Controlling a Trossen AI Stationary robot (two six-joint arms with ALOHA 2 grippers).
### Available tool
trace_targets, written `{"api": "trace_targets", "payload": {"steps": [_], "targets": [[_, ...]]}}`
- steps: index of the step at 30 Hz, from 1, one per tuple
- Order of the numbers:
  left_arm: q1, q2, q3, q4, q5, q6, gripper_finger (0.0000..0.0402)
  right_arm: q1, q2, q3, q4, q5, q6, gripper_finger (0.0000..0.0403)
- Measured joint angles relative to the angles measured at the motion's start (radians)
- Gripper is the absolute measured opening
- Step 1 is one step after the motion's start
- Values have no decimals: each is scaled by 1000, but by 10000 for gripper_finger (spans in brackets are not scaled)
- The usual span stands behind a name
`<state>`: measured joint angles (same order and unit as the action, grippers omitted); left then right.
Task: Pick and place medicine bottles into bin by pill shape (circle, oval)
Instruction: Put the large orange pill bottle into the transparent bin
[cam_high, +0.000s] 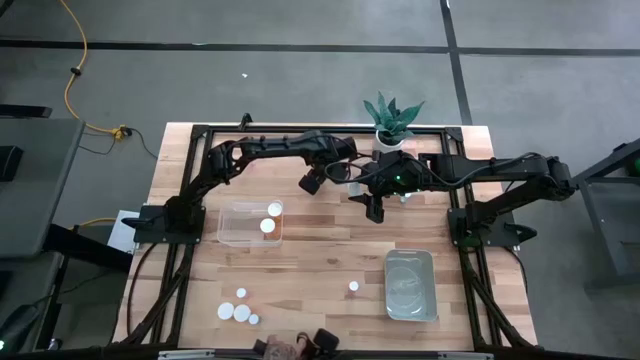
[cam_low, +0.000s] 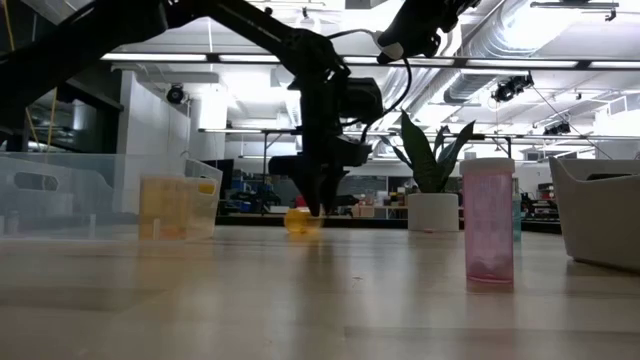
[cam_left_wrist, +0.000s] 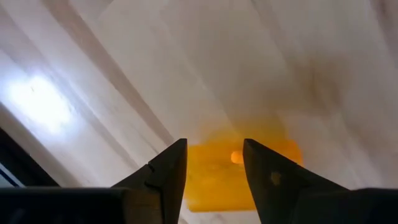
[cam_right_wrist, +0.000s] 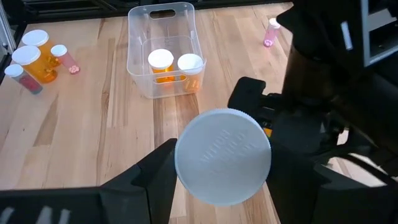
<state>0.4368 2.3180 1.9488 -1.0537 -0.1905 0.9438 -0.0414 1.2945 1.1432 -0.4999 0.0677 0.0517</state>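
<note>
My left claw (cam_left_wrist: 214, 163) sits low on the desk (cam_high: 330, 250) at the far middle, fingers closed around an orange bottle (cam_left_wrist: 239, 174) lying there. My right claw (cam_right_wrist: 221, 155) grips a white-capped bottle (cam_right_wrist: 222, 155) just beside it.

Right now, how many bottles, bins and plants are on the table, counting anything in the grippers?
Bottles: 11 (2 in the clear bin, 4 grouped, 3 alone, 1 at the left gripper, 1 in the right gripper)
Bins: 2
Plant: 1
Total: 14
</note>
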Motion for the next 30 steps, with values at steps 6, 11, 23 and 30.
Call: {"api": "trace_targets", "payload": {"steps": [6,11,23,30], "targets": [[8,0,0,-5,-29,-57,142,0,0,0,-1,0,0,195],[13,-9,54,-47,-5,-199,142,0,0,0,-3,0,-3,195],[152,-121,161,-86,490,-834,142,0,0,0,3,16,36,195],[139,-124,61,-78,461,-980,147,0,0,0,3,81,59,195]]}}
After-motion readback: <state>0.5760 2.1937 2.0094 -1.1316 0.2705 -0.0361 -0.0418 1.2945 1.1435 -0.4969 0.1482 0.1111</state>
